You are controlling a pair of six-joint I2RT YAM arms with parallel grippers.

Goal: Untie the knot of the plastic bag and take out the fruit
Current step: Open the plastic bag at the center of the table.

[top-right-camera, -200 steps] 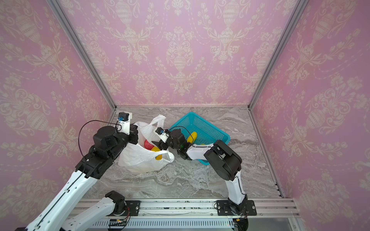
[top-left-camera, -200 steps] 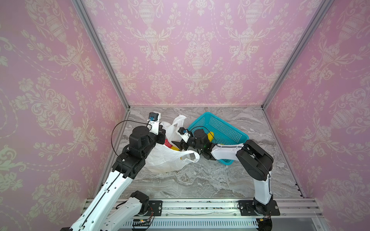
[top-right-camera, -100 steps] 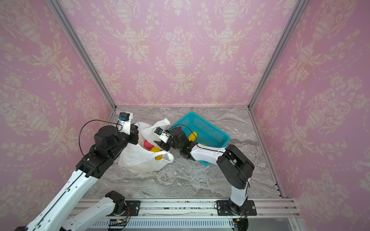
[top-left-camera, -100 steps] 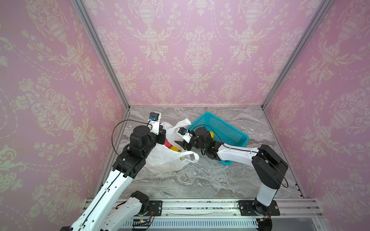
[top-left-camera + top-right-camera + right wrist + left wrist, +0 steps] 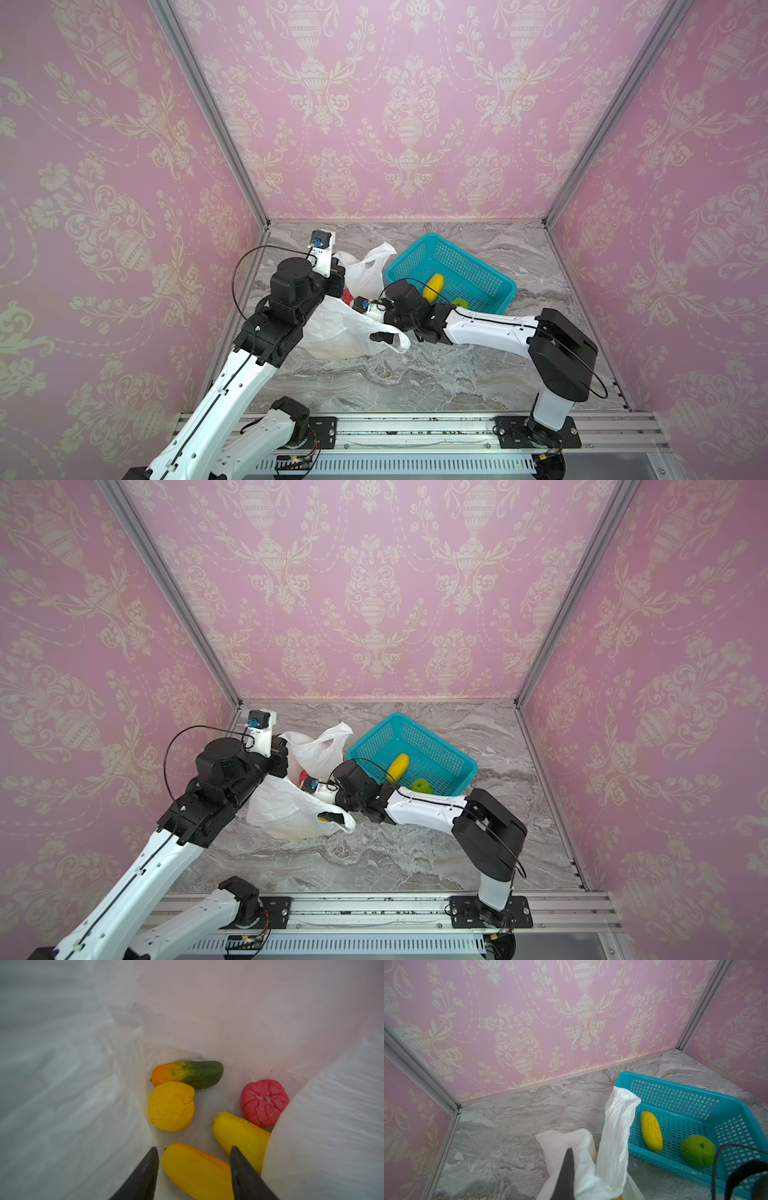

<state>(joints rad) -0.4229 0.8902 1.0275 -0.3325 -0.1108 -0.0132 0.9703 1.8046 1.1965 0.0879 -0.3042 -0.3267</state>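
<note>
my left fingers (image 5: 568, 1167) pinch the plastic bag (image 5: 332, 332) on the grey marble table (image 5: 415, 374), pink flowery walls (image 5: 395, 104) around. my right fingers (image 5: 145, 1174) sit inside, either side of a yellow fruit (image 5: 195, 1169); squeezing, i cannot tell.

Plastic bag (image 5: 62, 1084): mouth open, walls crowd a narrow channel down to fruit (image 5: 171, 1106). Beside bag: teal basket (image 5: 465, 266). Before bag: open desk (image 5: 415, 382).

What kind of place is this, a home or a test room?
Probably a robot test booth, not a home. Pink wallpaper panels stand between bare metal posts around one marble-look table, two robot arms are bolted to a rail at its edge, and the fruit in the basket looks like toys.
</note>
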